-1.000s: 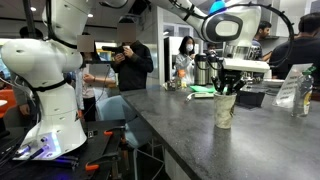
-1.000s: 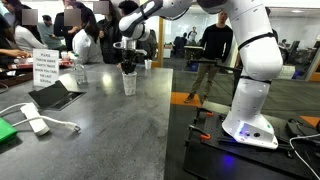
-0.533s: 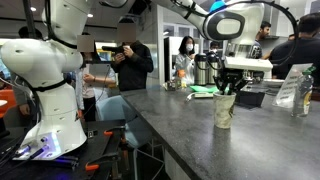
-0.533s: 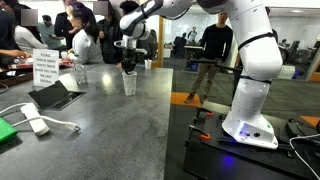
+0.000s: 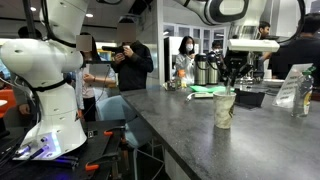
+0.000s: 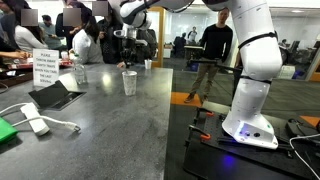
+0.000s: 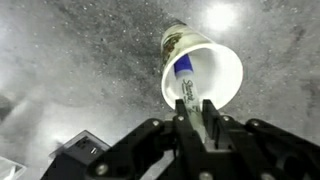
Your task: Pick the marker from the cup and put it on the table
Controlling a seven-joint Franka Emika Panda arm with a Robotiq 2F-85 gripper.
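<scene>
The cream paper cup (image 5: 225, 110) stands upright on the dark grey table (image 5: 175, 135); it also shows in the other exterior view (image 6: 128, 83) and in the wrist view (image 7: 222, 72). My gripper (image 7: 195, 108) is shut on the blue marker (image 7: 184, 80), whose blue end is still down inside the cup's mouth. In both exterior views the gripper (image 5: 237, 72) (image 6: 127, 50) hangs straight above the cup, lifted off its rim. The marker can be made out in the exterior views.
A clear plastic bottle (image 6: 79, 72) and a printed sign (image 6: 45, 68) stand beyond the cup. A black tablet (image 6: 55, 95), a white device (image 6: 35, 124) and a green item (image 6: 8, 128) lie nearer. A dark box (image 7: 75, 155) lies beside the cup. People stand behind the table.
The gripper has risen from down at the cup's mouth to well above it, taking the marker up with it. The cup has stayed in place.
</scene>
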